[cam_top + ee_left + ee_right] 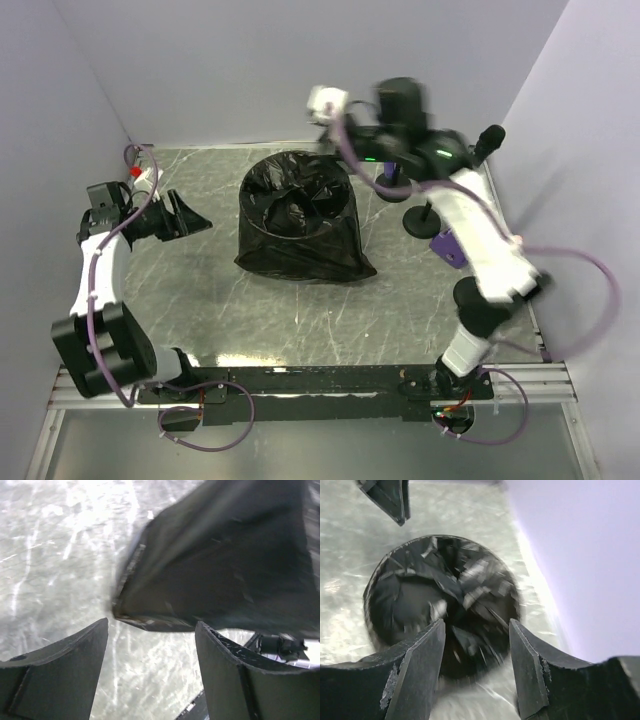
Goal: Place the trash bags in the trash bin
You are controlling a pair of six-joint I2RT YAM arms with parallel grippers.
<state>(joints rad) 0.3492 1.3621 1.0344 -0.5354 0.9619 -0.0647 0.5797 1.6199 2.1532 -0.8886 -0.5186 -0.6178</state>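
Dead centre of the marbled table point(200, 300), the trash bin point(296, 200), swallowed by a black trash bag point(335, 262) with film pushed down into the mouth and the skirt pooling at the base. Reads as a lining job about done, hence both arms off it. Well apart on its side, the left gripper point(150, 625), jaws wide and empty, aimed at the bag's flank; above the back rim, the right gripper point(475, 630), parted around nothing. From the right wrist, the crumpled lining deep inside and a left fingertip point(387, 500) beyond; only from overhead, the full drape and both gaps.
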